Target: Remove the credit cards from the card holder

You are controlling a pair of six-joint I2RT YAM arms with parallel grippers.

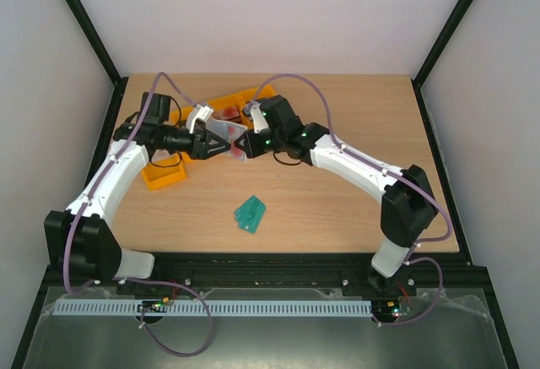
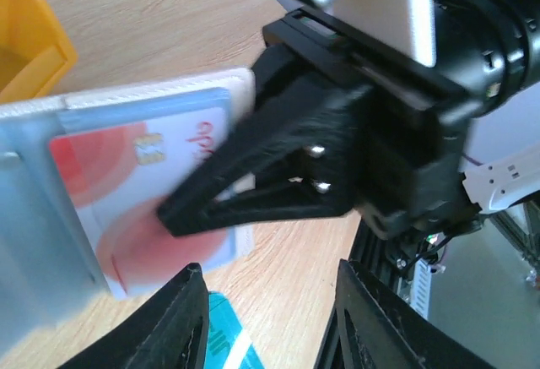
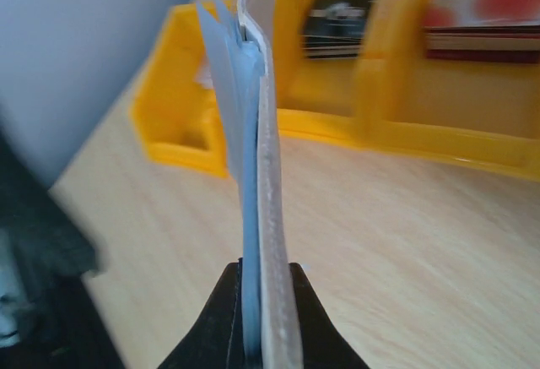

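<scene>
My right gripper [image 3: 264, 278] is shut on the beige card holder [image 3: 267, 175] and holds it edge-on above the table, with the blue-grey pockets fanned at its top. In the left wrist view the holder's pale blue inner face [image 2: 38, 208] shows a whitish-pink card with red circles [image 2: 126, 166] in its pocket, and a black right finger [image 2: 253, 179] lies across it. My left gripper [image 2: 270, 322] is open and empty, just beside the holder. In the top view both grippers meet at the holder [image 1: 221, 130], behind the table's middle.
Yellow bins stand at the back left [image 1: 164, 173] and back middle [image 1: 234, 101]; the right wrist view shows cards in the bins [image 3: 489, 14]. Teal cards [image 1: 250, 214] lie on the wooden table [image 1: 363, 217] in front of the grippers and show under the left gripper [image 2: 221, 344].
</scene>
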